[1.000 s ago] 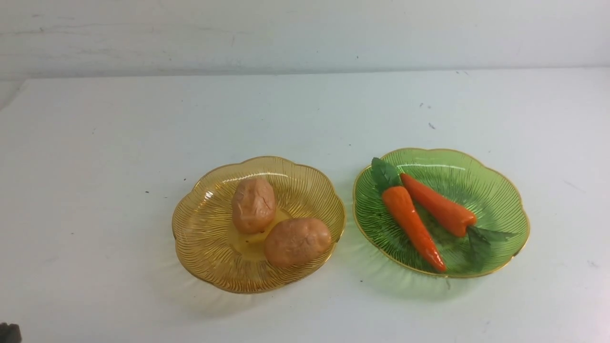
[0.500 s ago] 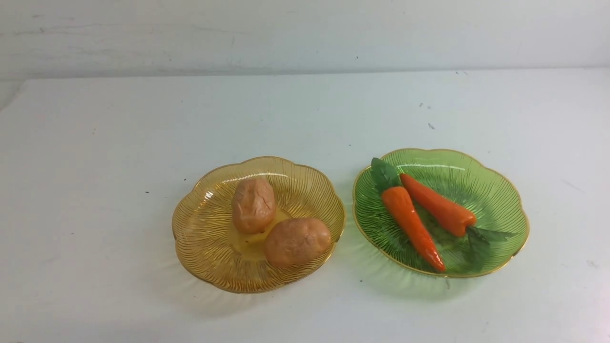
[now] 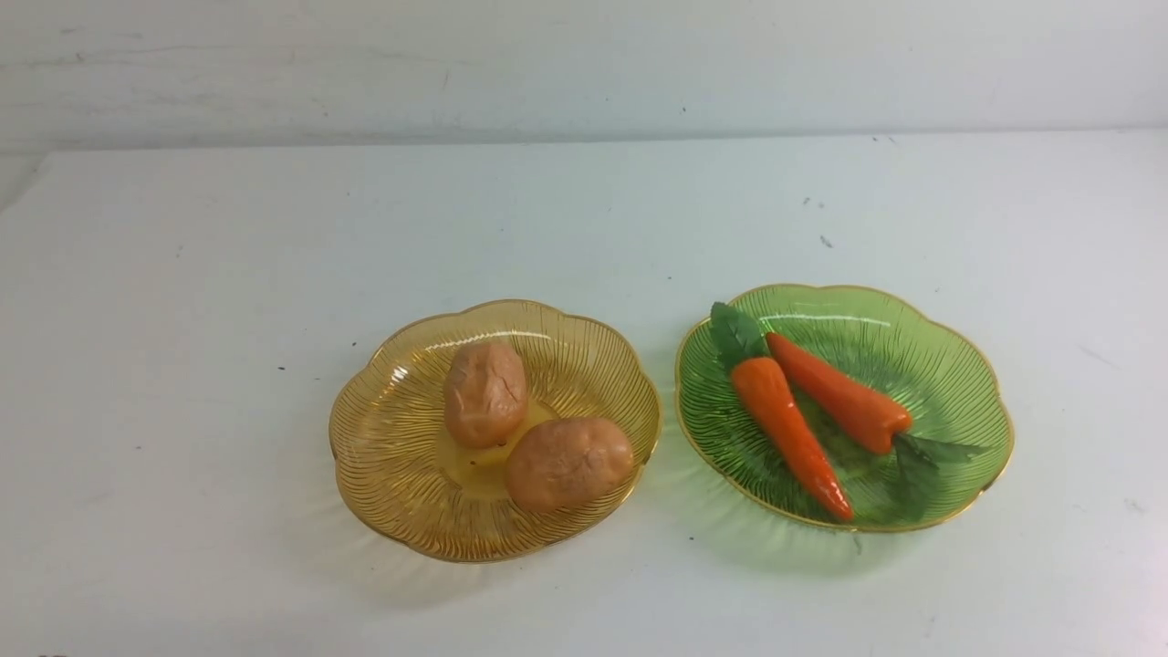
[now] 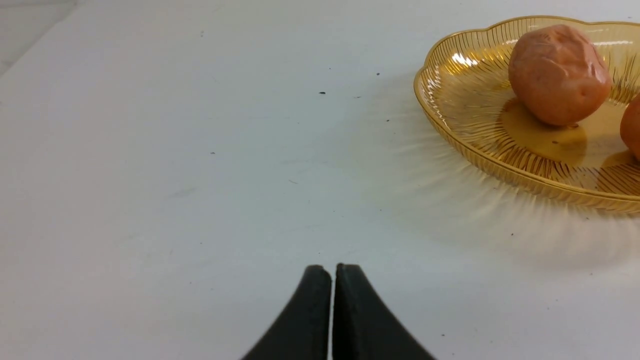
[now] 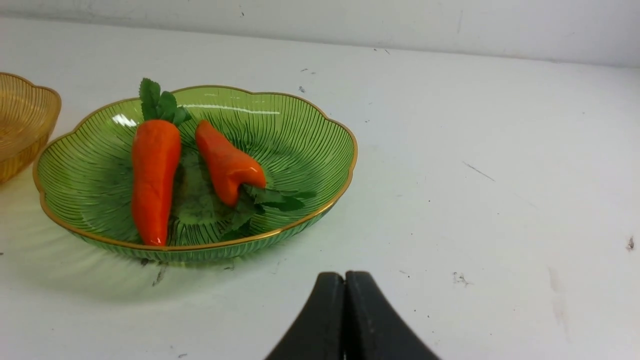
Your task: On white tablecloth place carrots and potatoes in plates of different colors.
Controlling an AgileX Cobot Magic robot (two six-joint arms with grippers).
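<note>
Sitting side by side on the white tablecloth, the two plates are close together but their rims do not touch. The amber plate is on the left and holds both potatoes: one potato stands toward the back of the plate, the other potato lies nearer the front right rim, and the two do not quite touch each other. The green plate is on the right and holds both carrots. The left carrot has its leaves at the back rim and its tip toward the front; the right carrot lies the other way round, with its leaves spread toward the front right of the plate. The two carrots lie just beside each other, slanted across the plate.

Neither arm shows in the front view. In the left wrist view the left gripper has its two black fingers pressed together with nothing between them, held over bare cloth well apart from the amber plate; one potato sits in full sight there and the other only peeks in at the edge. In the right wrist view the right gripper is likewise closed tight and empty, over bare cloth near the green plate, where both the carrots lie inside the rim. A few small dark specks dot the cloth
</note>
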